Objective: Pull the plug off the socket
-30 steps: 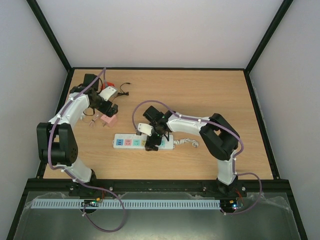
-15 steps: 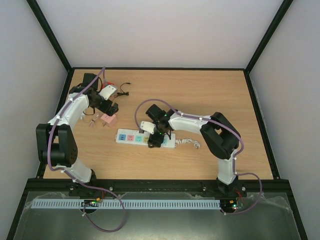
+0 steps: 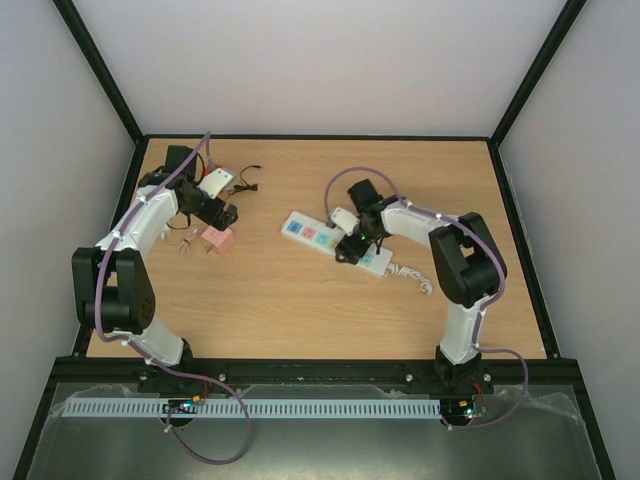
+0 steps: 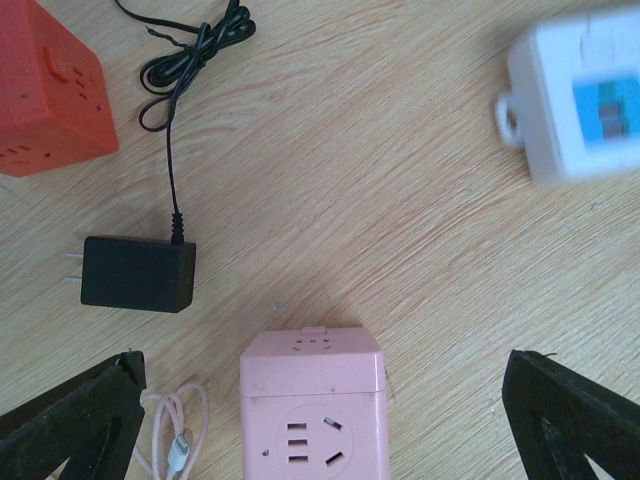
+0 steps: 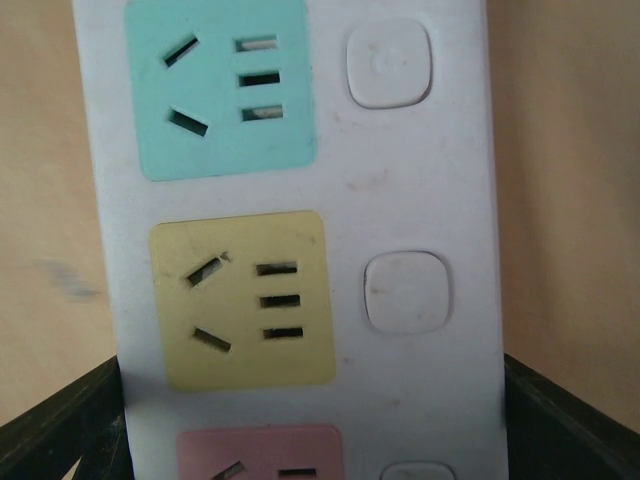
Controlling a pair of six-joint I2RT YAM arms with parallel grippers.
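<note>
The socket (image 3: 305,232), a long white power strip with coloured outlet faces, lies slanted on the table right of centre. My right gripper (image 3: 350,245) is shut across its width. In the right wrist view the dark fingers (image 5: 60,425) press both long edges of the socket (image 5: 420,200), and the teal, yellow and pink outlets there are empty. A black plug (image 4: 137,273) with a thin black cord lies loose on the wood, in no outlet. My left gripper (image 4: 320,400) hangs open above a pink cube socket (image 4: 312,405), touching nothing.
A red cube socket (image 4: 50,90) sits at the far left beside the coiled black cord (image 4: 195,55). A pink USB cable (image 4: 175,430) lies left of the pink cube (image 3: 216,241). The strip's short white cord (image 3: 412,278) trails toward the right arm.
My right gripper closed on the power strip and dragged it up and to the right, turning it diagonal. The left arm stayed still.
</note>
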